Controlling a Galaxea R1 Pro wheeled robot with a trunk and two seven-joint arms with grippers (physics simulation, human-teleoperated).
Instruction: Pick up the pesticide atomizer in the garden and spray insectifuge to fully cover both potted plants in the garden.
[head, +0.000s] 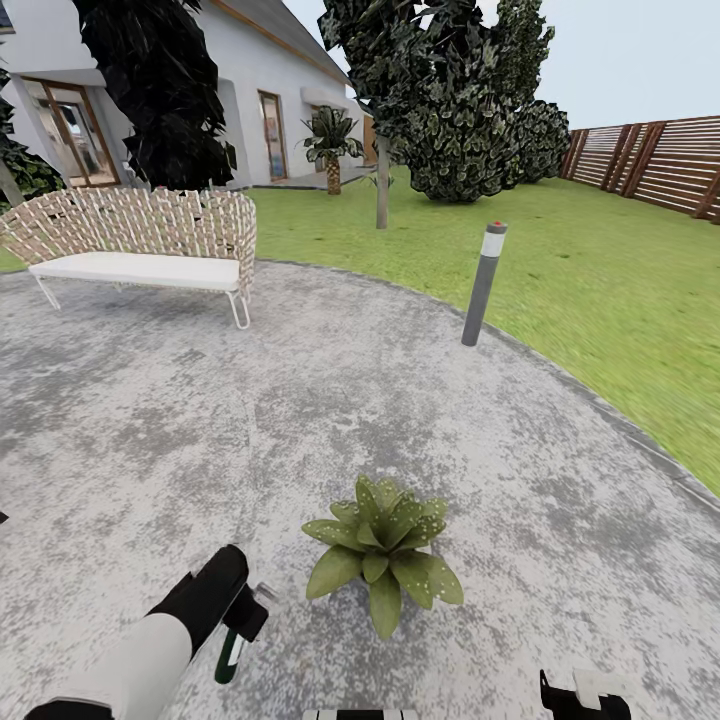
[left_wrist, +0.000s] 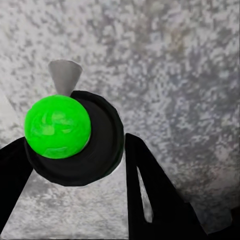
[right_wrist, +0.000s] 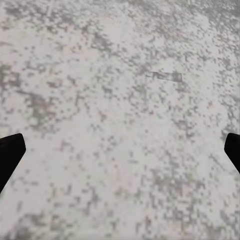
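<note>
**Atomizer in hand, plant just ahead**

Fingers of the left gripper (left_wrist: 75, 160) are clamped around the pesticide atomizer (left_wrist: 72, 137), its green spot and pale nozzle facing the patio (head: 200, 420). The right gripper (right_wrist: 120, 150) hangs spread and empty over bare stone. One potted plant (head: 382, 560) stands just beside the left arm. Judging from this, the nozzle points at stone, so spraying now would likely miss the leaves; the second plant isn't visible.

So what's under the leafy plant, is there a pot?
The potted plant sits on the grey stone patio. Its speckled leaves spread over the middle, so any pot beneath is covered and cannot be seen.
</note>
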